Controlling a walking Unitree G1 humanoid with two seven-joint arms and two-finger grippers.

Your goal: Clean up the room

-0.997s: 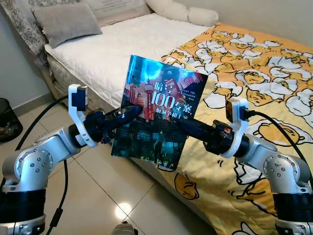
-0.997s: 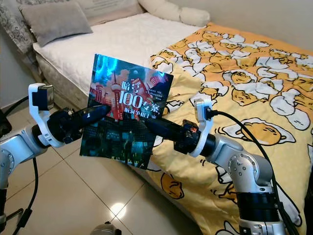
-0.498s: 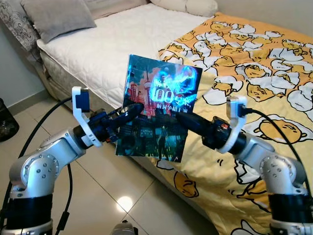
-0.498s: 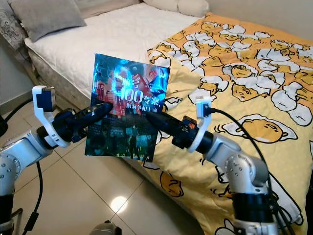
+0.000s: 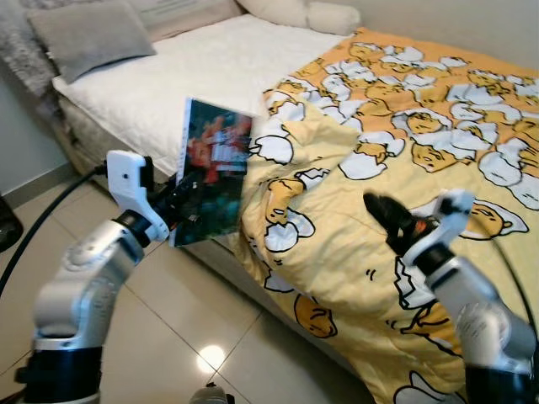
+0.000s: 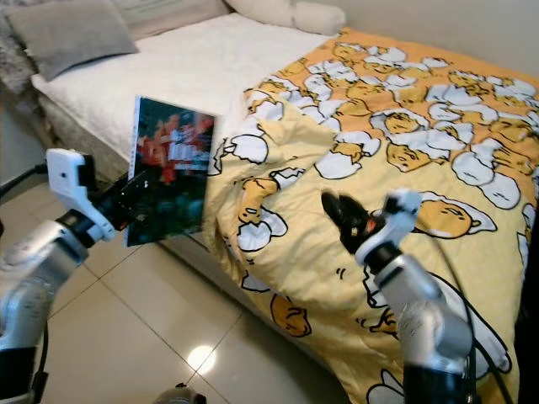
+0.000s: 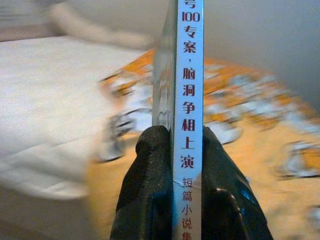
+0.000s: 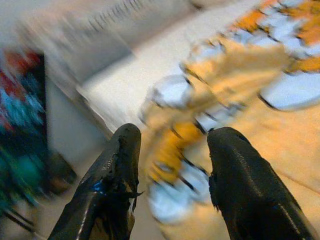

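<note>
While you tidy this room, your left gripper (image 7: 187,175) is holding the book (image 5: 210,168) at the left middle of the left eye view. Its two black fingers (image 7: 150,190) are squeezed tight on the book's spine, one on each side, so the book stands on its edge and cannot slip. The book hangs in the air just beside the edge of the bed (image 5: 152,93), over the tiled floor (image 5: 227,337). Your right gripper (image 8: 172,175) is at the lower right of that view, above the yellow blanket (image 5: 404,135). Its fingers are apart and hold nothing, so only one arm carries the book now. I think the book needs a proper home next, so look for a shelf or table. Move slowly, because the pictures are blurry.
</note>
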